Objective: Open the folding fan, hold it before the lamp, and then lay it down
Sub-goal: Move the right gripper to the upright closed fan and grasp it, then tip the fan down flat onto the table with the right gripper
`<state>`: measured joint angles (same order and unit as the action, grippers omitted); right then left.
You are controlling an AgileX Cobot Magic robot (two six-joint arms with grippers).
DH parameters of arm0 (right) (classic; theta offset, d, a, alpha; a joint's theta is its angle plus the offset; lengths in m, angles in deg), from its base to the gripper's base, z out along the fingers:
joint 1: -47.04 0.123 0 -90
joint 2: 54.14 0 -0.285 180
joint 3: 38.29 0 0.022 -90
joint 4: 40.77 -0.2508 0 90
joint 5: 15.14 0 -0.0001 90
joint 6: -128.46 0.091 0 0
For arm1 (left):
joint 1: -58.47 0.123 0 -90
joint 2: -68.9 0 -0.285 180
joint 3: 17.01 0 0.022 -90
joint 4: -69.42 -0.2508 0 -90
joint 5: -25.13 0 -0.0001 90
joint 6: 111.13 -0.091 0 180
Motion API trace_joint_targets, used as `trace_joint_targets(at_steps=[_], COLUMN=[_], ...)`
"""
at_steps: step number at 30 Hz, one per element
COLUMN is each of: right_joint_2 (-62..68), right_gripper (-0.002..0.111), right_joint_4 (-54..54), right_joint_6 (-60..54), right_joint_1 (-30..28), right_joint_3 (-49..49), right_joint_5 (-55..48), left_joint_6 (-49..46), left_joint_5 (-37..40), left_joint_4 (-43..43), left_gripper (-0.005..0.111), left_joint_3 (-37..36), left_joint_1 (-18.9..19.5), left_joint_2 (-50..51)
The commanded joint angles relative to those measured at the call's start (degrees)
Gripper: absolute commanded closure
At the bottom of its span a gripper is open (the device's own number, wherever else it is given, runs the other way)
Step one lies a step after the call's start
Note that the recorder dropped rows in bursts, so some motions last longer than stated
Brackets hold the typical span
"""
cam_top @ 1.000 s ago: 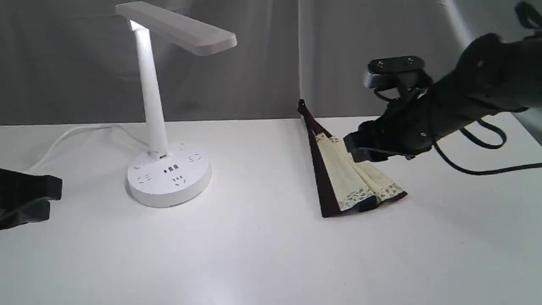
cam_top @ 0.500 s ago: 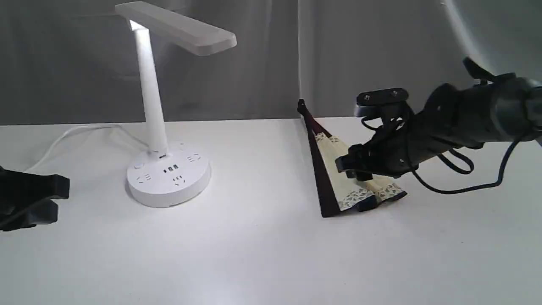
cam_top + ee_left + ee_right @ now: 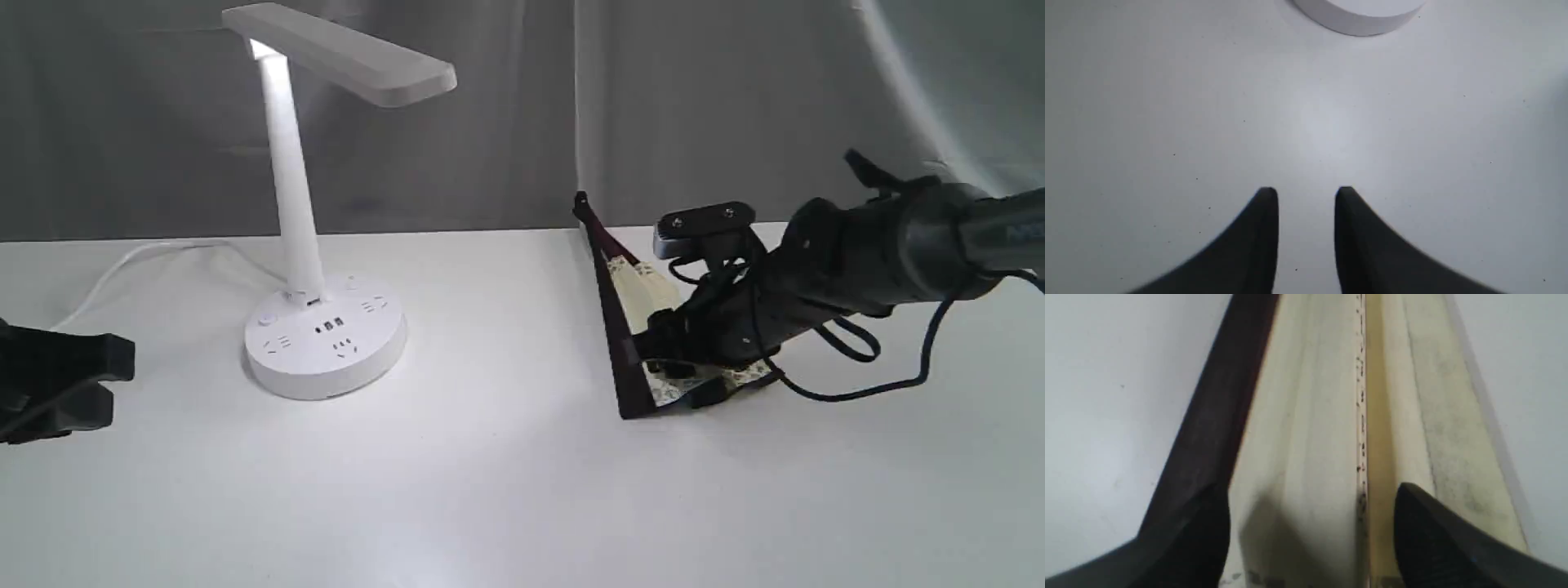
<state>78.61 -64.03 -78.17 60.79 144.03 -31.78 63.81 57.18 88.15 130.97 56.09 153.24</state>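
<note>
A: Whereabouts of fan (image 3: 614, 322)?
B: On bench (image 3: 490, 490), partly spread, well right of lamp (image 3: 325, 336). Long axis near-to-far in exterior view, narrow end far.
A: Nearer arm?
B: Right, by far; right gripper (image 3: 1312, 490) just above wide end, jaws apart, astride that axis: one finger over dark guard (image 3: 1208, 416), other over cream pleats (image 3: 1306, 416). Clamped on nothing yet.
A: And left gripper (image 3: 1306, 190)?
B: Apart too, empty, well above bench, well left of lamp.
A: Tally?
B: One fan, one lamp, two grippers.

The folding fan (image 3: 641, 286) is matt cream pleated paper and dark smooth wood; the lamp (image 3: 325, 335) is smooth white plastic.
</note>
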Motion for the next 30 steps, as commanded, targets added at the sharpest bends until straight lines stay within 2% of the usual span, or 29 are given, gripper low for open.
trace_joint_targets(at_steps=[1,10,17,22,30], right_joint_2=[0.3,0.3,0.3,0.3,0.3], right_gripper=[0.049,0.061,0.079,0.08,0.08], right_joint_4=[2.9,17.6,18.6,13.9,13.3], right_joint_6=[-0.3,-0.3,-10.3,-22.5,-27.1], right_joint_1=[0.1,0.1,0.5,0.5,-0.1], right_joint_3=[0.3,0.3,0.3,0.3,0.3], right_joint_5=[-1.1,-8.7,-15.1,-22.6,-36.2], left_joint_6=[-0.2,-0.2,-0.2,-0.2,-0.2], left_joint_5=[-0.6,-0.8,-0.8,-0.8,-0.8], left_joint_4=[0.4,0.4,0.4,0.4,0.4], left_gripper=[0.081,0.081,0.081,0.081,0.081], left_joint_3=[0.4,0.4,0.4,0.4,0.4], left_joint_1=[0.2,0.2,0.2,0.2,0.2], left_joint_2=[0.0,0.0,0.0,0.0,0.0])
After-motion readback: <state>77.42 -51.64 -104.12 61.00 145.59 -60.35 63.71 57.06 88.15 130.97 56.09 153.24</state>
